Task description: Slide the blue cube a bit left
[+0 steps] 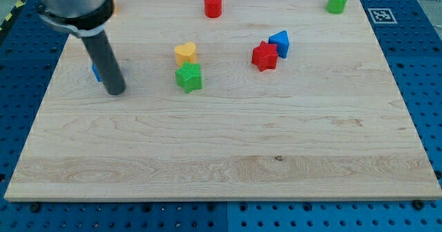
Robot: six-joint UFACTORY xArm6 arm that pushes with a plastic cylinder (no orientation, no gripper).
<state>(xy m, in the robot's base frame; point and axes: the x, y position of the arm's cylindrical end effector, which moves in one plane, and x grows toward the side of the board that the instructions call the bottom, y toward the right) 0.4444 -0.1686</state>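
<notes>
Wooden board point(221, 142) on blue pegboard. Blue cube point(96, 72) near board's left edge, mostly hidden behind rod. My tip point(115, 92) touching or just right of cube, holding nothing. Push step seemingly underway; next: short nudge leftward. Green star point(188, 77) farther right.

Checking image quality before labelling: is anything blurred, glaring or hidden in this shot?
Camera view: lighting even, no glare on the pale wooden board, shadows soft; the dark rod's upper housing looks slightly blurred; my tip hides most of the blue cube; the red star-shaped block is sharp.
</notes>
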